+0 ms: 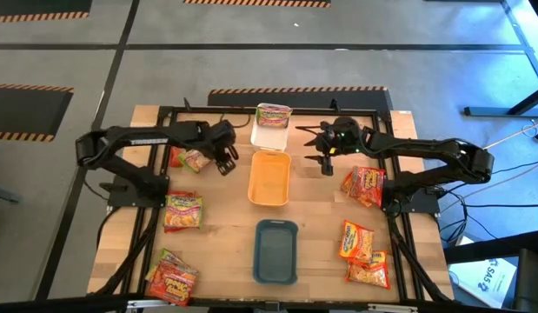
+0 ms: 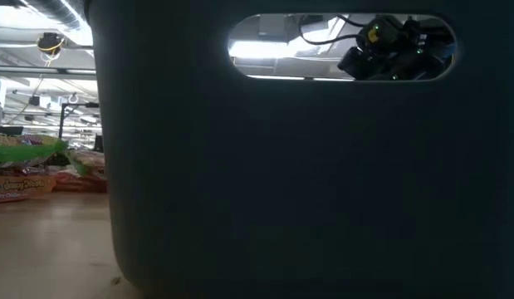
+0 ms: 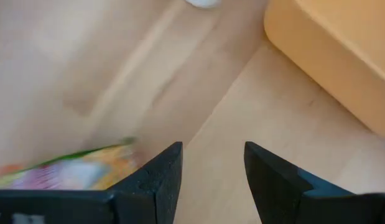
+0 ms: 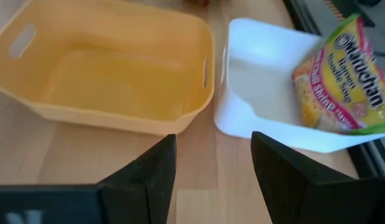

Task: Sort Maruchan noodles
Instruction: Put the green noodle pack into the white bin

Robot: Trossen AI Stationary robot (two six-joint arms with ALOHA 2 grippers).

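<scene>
Several Maruchan noodle packets lie flat on the wooden table. A green-pink packet (image 1: 192, 159) lies just left of my left gripper (image 1: 225, 164); its edge (image 3: 68, 171) shows beside my left finger. That gripper is open, over bare wood left of the orange tray (image 1: 269, 176). Another green-pink packet (image 4: 347, 81) leans in the white tray (image 4: 273, 106), its upper end over the far rim. My right gripper (image 1: 327, 165) is open, right of the orange tray (image 4: 111, 81), pointing toward both trays, with nothing between its fingers.
A teal tray (image 1: 276, 252) stands near the front and fills most of the low view (image 2: 306, 183). Packets lie at the left (image 1: 182, 211), front left (image 1: 171, 276), right (image 1: 364, 185) and front right (image 1: 356, 241). A black frame (image 1: 160, 113) rims the table.
</scene>
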